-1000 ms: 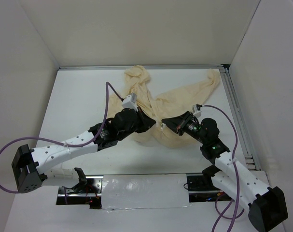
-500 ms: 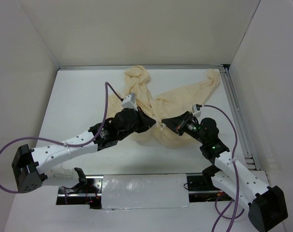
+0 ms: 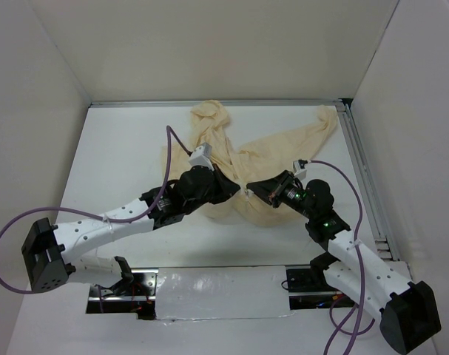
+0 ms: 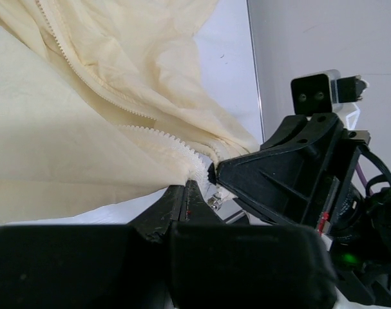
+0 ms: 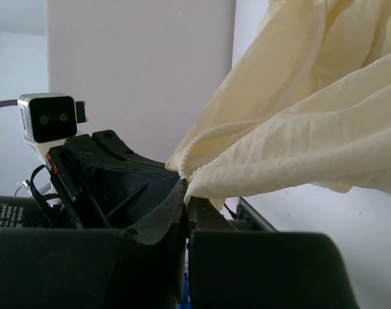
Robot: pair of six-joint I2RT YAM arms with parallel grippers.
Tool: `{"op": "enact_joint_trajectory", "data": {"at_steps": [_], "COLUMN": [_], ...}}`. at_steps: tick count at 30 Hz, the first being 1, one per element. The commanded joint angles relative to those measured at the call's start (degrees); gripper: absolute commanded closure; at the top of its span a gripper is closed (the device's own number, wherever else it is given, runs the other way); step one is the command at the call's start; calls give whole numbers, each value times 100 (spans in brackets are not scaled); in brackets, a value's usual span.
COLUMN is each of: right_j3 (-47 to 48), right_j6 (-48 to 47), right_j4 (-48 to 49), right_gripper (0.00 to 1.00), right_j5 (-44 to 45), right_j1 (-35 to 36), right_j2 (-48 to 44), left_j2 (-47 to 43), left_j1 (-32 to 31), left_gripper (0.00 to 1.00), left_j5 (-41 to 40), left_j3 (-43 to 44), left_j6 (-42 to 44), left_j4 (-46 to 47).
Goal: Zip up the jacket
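Observation:
The cream jacket [image 3: 272, 151] lies wrinkled on the white table, hood at the back, a sleeve reaching to the back right. Its open zipper teeth [image 4: 105, 96] run diagonally in the left wrist view. My left gripper [image 3: 237, 189] is shut on the jacket's bottom zipper end [image 4: 198, 170]. My right gripper [image 3: 252, 191] faces it tip to tip and is shut on the jacket's other front edge [image 5: 195, 170]. A small metal zipper part [image 4: 214, 201] shows between the two grippers. The jacket also fills the right wrist view [image 5: 311, 122].
White walls enclose the table on three sides. A metal rail [image 3: 365, 177] runs along the right edge. A silver taped strip [image 3: 217, 292] lies at the near edge between the arm bases. The purple cable [image 3: 169, 159] loops above my left arm.
My left arm has shifted slightly to the right and its cable loop moved with it. Both grippers keep their hold on the jacket; the fabric has hardly moved.

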Motion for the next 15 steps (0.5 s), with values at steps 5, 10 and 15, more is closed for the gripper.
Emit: {"op": "enact_joint_trajectory", "data": {"at_steps": [5, 10, 15], "right_j3": [98, 107, 89], "right_j6": [-31, -84, -250], "right_j4": [389, 275, 11], "right_gripper": [100, 100, 100], "right_j5": [-66, 13, 154], "right_j1": [71, 62, 62], "right_j2": [22, -13, -188], "left_j2": [26, -70, -219], "left_j1": [-46, -47, -38], "left_gripper": [100, 100, 100], "left_j5": [20, -68, -191], "left_j3": [221, 194, 89], "left_j6": [-121, -165, -157], "left_j4": [231, 135, 161]}}
